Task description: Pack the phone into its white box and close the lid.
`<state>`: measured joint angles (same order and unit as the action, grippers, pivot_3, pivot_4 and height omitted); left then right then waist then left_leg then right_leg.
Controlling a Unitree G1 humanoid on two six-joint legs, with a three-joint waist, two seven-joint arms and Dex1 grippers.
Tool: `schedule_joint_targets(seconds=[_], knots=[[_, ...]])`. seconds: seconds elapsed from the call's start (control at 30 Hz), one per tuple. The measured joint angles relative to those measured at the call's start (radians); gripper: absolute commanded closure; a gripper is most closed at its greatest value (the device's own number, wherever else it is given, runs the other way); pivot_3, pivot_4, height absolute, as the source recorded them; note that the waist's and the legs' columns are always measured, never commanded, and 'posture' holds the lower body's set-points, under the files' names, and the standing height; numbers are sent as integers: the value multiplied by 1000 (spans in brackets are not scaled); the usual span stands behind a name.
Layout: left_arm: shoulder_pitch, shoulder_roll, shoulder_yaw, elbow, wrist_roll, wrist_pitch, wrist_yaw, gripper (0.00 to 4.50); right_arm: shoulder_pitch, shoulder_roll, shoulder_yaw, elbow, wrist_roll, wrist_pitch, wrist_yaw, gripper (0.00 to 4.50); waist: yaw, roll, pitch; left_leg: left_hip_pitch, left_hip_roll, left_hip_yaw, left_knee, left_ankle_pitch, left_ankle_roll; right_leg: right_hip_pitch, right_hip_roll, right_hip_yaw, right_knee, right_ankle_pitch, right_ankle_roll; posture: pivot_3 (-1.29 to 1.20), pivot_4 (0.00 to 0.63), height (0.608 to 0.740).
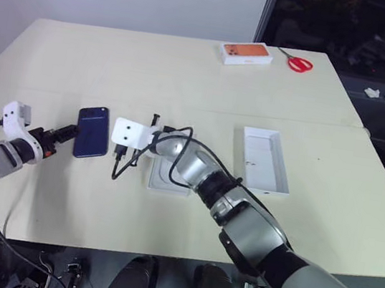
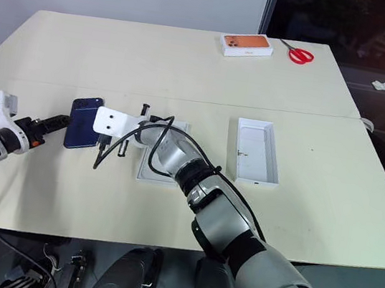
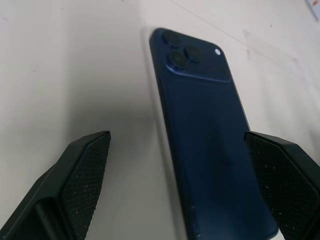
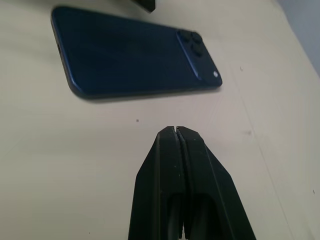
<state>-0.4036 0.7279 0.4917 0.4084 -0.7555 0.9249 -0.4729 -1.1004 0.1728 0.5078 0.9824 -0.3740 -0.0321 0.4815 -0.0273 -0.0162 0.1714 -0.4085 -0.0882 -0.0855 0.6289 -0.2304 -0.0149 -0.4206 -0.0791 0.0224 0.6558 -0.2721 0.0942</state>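
The dark blue phone [image 1: 93, 132] lies flat on the table, back up, with its camera cluster [image 3: 186, 50] at the far end. My left gripper [image 1: 67, 132] is open at the phone's left side. In the left wrist view its two fingers [image 3: 80, 170] stand either side of the phone's near end without closing on it. My right gripper [image 4: 176, 131] is shut and empty, pointing at the phone from the right with a small gap. The white box [image 1: 167, 181] is mostly hidden under my right forearm. The lid [image 1: 266, 160] lies hollow side up further right.
An orange-printed box [image 1: 246, 53] and red scissors [image 1: 300, 63] sit at the table's far edge. A black cable [image 1: 125, 164] loops from my right wrist back along my right arm. A seam crosses the tabletop [image 1: 188, 78] behind the phone.
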Motion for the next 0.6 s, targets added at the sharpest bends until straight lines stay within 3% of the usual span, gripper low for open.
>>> schedule_joint_targets(seconds=[0.23, 0.6], knots=[[-121, -1, -57, 141, 57, 38, -108, 0, -18, 26, 5, 106, -29, -3, -5, 4451, 4, 1, -1, 1, -2, 0, 1, 0, 0, 1, 0, 0, 3, 0, 0, 0, 150, 740], [-264, -61, -170, 292, 235, -42, -269, 0, -35, 21, -5, 132, -44, -3, -13, 4451, 24, 9, -7, 2, -6, -2, 2, 1, 0, 3, -2, -1, 5, 0, 0, 0, 150, 740]])
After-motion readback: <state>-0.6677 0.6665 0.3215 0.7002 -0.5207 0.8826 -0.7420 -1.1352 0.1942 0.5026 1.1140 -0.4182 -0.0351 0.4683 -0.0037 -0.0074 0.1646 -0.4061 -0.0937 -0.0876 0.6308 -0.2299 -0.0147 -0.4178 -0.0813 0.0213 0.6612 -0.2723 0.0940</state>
